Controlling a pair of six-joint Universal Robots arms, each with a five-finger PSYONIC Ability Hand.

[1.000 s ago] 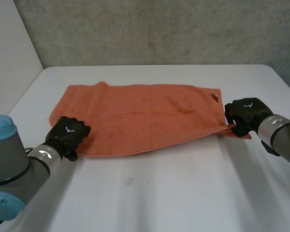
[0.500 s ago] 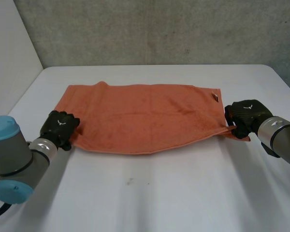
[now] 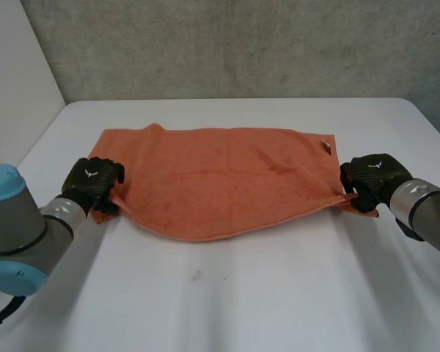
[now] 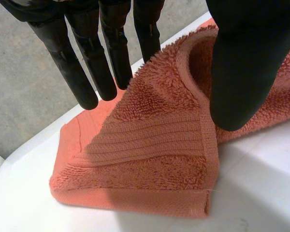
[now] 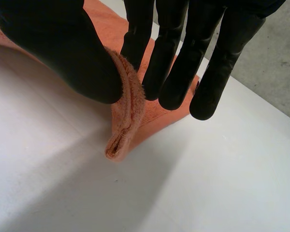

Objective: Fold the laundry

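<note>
— Where did the towel lie?
— Orange towel (image 3: 220,180) spread flat on the white table (image 3: 242,293), long way running between my two arms. Near edge bowed toward me in a shallow curve.
— Your left hand?
— Left hand (image 3: 94,183) sat at the towel's left end, by the near corner. Wrist view: thumb (image 4: 241,72) by a raised fold of terry, fingers (image 4: 87,72) straight on the far side, cloth loose between them. Below the hand the corner drooped to the table, hem showing.
— And the right?
— Right hand (image 3: 370,178) was at the right end, near corner. A doubled hem nipped between thumb and straight fingers, a short tip of towel hanging out under the fingertips.
</note>
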